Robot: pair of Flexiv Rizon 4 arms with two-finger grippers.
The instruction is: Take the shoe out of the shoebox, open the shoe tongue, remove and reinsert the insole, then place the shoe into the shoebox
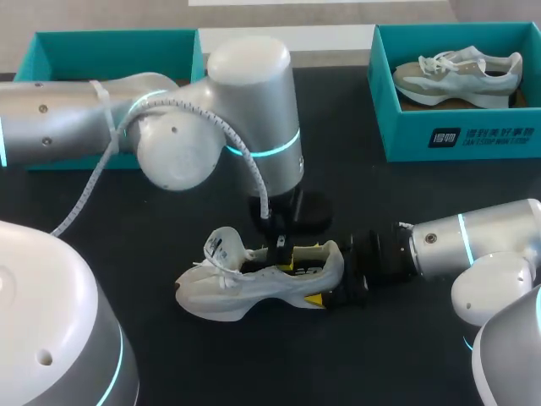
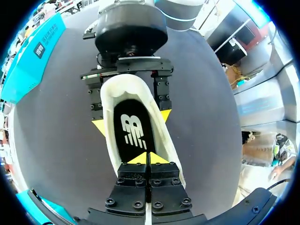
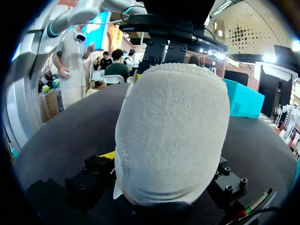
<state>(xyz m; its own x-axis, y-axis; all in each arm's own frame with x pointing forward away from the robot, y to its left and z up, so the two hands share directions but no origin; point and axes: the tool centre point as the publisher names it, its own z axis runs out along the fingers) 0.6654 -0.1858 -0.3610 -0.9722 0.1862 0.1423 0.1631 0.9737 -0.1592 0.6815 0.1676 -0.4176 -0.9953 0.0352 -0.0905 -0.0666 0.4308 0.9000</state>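
- Tongue (image 1: 221,247) flops toward the toe of the white knit shoe (image 1: 254,283), which sits on the dark table (image 1: 211,364).
- Left gripper (image 2: 146,159) dips into the shoe's opening, fingers together above the black insole (image 2: 133,131), probably to lift it.
- Right gripper (image 2: 132,121) clamps the shoe's padded heel from both sides, steadying it.
- Teal card shoebox (image 1: 456,139) stands well beyond the heel, holding a second shoe (image 1: 461,74).

It looked like a robotics lab: a black bench (image 1: 380,364) served two silver arms with glowing teal rings, the left arm (image 1: 84,110) and the right arm (image 1: 482,245), with a teal shoebox (image 1: 456,139) and a second shoebox (image 1: 110,57) at its far edge.
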